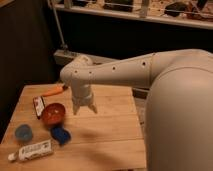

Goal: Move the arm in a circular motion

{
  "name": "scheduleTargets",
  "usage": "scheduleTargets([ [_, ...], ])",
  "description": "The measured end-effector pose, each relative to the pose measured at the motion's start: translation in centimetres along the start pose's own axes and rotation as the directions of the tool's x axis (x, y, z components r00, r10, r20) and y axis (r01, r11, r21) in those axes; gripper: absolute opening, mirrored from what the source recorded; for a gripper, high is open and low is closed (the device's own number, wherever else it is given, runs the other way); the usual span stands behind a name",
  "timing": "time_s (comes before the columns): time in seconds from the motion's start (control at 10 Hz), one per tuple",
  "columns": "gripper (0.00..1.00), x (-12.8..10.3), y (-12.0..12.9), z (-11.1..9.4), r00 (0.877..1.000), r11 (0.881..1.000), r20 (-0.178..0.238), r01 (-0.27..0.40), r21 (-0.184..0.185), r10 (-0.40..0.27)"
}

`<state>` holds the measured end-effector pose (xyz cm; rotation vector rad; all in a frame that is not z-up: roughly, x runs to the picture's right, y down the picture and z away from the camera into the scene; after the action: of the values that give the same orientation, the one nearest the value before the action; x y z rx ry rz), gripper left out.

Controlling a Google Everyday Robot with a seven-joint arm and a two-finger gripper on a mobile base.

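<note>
The very large off-white arm (150, 75) reaches from the right across the camera view, with small dark holes along its tube. Its short pronged gripper (83, 109) points down over the wooden table (110, 135), just right of the red bowl (53, 113) and above it. The gripper holds nothing that I can see.
On the table's left part lie an orange-handled tool (54, 91), a small black-and-white packet (38, 106), a blue cup (23, 133), a dark blue object (60, 135) and a white tube (32, 151). A dark wall and a shelf rail (140, 17) stand behind.
</note>
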<state>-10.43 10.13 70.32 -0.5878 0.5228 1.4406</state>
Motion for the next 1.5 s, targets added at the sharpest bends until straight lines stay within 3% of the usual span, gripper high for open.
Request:
scheduleTargets([
  [1.1,0.65,0.0,0.0,0.0,1.0,1.0,0.0,0.001,0.0,-0.001],
  [1.5,0.65,1.7,1.7,-0.9,0.995,0.996,0.035,0.091,-0.024,-0.091],
])
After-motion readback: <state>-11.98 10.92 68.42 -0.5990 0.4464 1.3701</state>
